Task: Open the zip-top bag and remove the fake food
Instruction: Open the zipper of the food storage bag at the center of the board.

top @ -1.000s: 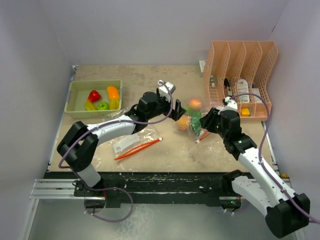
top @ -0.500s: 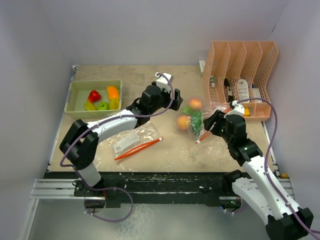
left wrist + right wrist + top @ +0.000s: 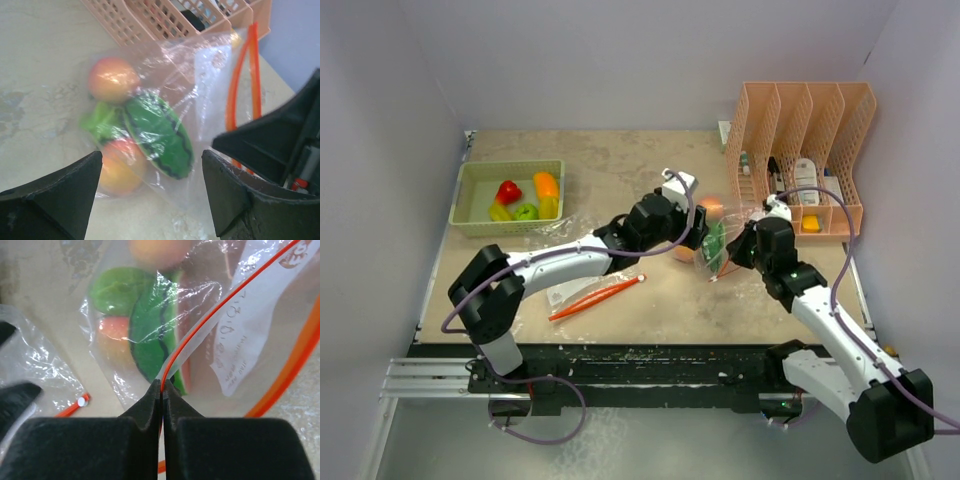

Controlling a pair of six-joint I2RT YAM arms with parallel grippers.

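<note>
While pinched tight on one orange lip of the zip-top bag, at the lower middle of the right wrist view, hold the right gripper firm and slightly raised, so as to present the opposite lip. Spread wide across the bottom of the left wrist view, grasping nothing: left gripper, one dark finger at the lower left, the other at the lower right, framing the bag and apparently not touching it. Right of centre in the top view, just left of the pink rack, tilted up towards the right gripper: the bag itself. Inside, seen through the film, bunched at the closed end: fake food, namely a peach, a green watermelon slice, a leafy green piece and an orange fruit. Judging by the two orange strips standing apart, probably partly parted at the mouth, not yet wide. Steer the left fingers to the free orange lip, not the fruit. Close on film only. Pull away from the right gripper, low and slow, to avoid tearing or dragging the whole bag.
</note>
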